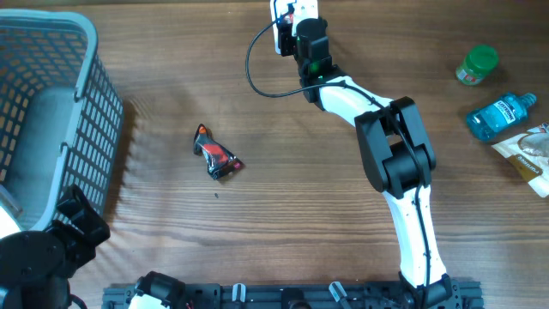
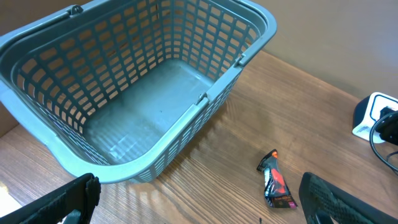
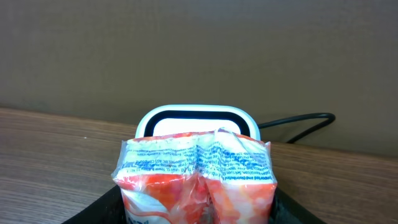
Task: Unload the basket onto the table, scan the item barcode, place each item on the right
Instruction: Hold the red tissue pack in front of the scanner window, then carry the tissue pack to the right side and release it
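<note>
right gripper (image 3: 196, 208) is closed on a red-and-white printed plastic packet (image 3: 196, 177), a dark finger (image 3: 102, 208) showing low on either side of it. the packet is held upright, off the wooden table (image 1: 171, 240), directly in front of a white barcode scanner with a black-rimmed face (image 3: 198, 121), whose top edge shows just above the packet; whether the two touch cannot be told. the scanner stands at the far edge of the table, a black cable (image 1: 254, 75) looping from it. left gripper (image 2: 199, 186) hangs at the near left corner, jaws spread wide and holding nothing, above a grey-blue plastic lattice basket (image 2: 249, 37). a small crumpled red-and-black wrapper (image 1: 217, 154) lies on the table between basket and right arm, apart from both. at the far right sit a green-lidded jar (image 1: 476, 65), a blue liquid bottle (image 1: 500, 114) and a tan pouch (image 1: 527, 150), close together.
</note>
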Tool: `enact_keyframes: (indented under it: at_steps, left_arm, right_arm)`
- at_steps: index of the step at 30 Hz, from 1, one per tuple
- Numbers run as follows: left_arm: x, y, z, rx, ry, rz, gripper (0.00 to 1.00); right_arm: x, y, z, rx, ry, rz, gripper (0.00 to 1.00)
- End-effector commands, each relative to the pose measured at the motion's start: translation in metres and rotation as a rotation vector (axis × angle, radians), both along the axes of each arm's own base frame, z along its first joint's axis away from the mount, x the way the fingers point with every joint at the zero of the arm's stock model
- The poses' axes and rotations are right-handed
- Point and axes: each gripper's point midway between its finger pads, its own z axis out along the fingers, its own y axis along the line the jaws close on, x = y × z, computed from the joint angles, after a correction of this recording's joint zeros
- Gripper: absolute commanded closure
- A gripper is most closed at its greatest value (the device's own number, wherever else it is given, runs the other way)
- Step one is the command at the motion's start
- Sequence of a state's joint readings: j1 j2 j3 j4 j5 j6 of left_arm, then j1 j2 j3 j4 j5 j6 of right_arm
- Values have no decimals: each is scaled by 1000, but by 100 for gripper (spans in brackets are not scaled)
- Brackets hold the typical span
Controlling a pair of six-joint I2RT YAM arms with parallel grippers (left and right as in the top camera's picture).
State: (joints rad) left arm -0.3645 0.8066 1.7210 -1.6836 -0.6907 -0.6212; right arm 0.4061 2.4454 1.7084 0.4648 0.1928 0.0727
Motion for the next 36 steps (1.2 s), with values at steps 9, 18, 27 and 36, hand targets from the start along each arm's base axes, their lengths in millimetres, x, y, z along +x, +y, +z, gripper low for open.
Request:
enact_keyframes:
  at_steps: [9, 18, 27, 36]
  left_arm:
    - [1, 4, 1, 30, 6, 19, 0]
    - [2, -2, -2, 3, 16, -11, 0]
    - [13, -52, -15, -191, 64, -222, 0]
    - [48, -52, -45, -88, 139, -184, 0]
  right_arm:
    - [-29, -31, 139, -2, -11, -102, 41]
    - [-143, -148, 103, 94, 596, -439, 39]
    - [-245, -349, 12, 27, 972, -971, 37]
    - [-281, -424, -47, 272, 1012, -1027, 0]
